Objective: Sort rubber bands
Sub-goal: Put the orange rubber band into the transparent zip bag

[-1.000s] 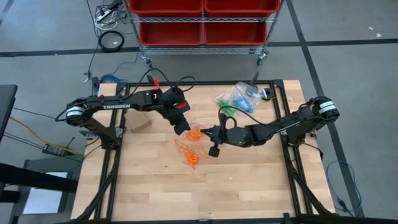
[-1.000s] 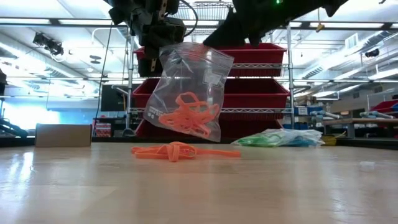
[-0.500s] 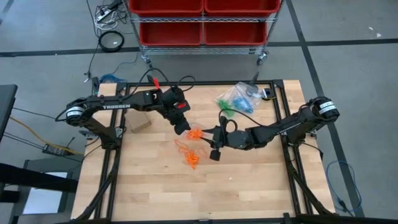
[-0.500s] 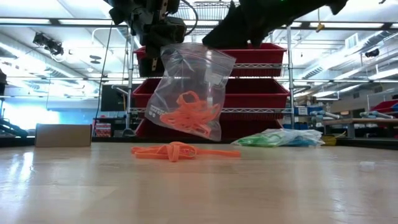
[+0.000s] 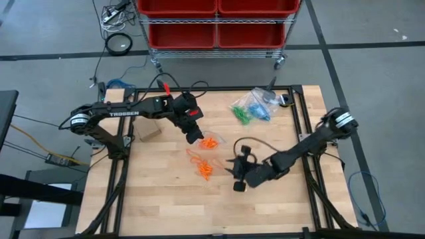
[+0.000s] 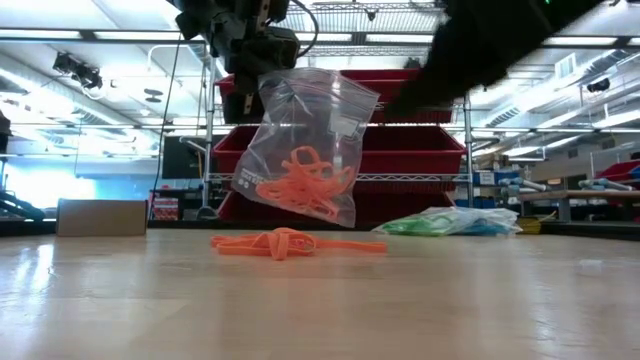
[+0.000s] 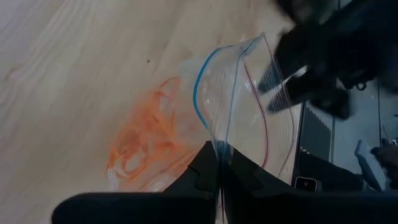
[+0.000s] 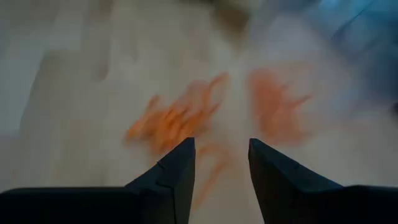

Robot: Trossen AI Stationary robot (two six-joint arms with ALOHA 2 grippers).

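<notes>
A clear zip bag [image 6: 305, 150] with orange rubber bands [image 6: 298, 188] inside hangs above the table's middle. My left gripper [image 5: 194, 137] is shut on it. A loose clump of orange rubber bands [image 5: 202, 166] lies on the wood just nearer than the bag, also seen in the low view as a flat clump [image 6: 285, 243]. My right gripper [image 5: 237, 179] stands open to the right of that clump, toward the near edge, its fingers [image 8: 177, 171] pointing at the clump and holding nothing. My left gripper pinches the bag's top edge at the zip strip [image 7: 219, 147] between its two shut fingers, near one corner of the mouth [image 6: 265, 80]. The fingers come slanting down from the table's left. The bag hangs tilted below them, clear of the table, its mouth gaping.
Clear bags with green and blue bands [image 5: 252, 106] lie at the far right of the table. A small cardboard box [image 5: 147, 131] sits at the left under the left arm. Red bins on a wire cart [image 5: 216, 23] stand beyond the far edge.
My right gripper has opened and drawn away from the bag's mouth, swinging toward the table's near edge and sinking beside the loose orange clump. The bag stays hanging from my left gripper, barely swaying.
</notes>
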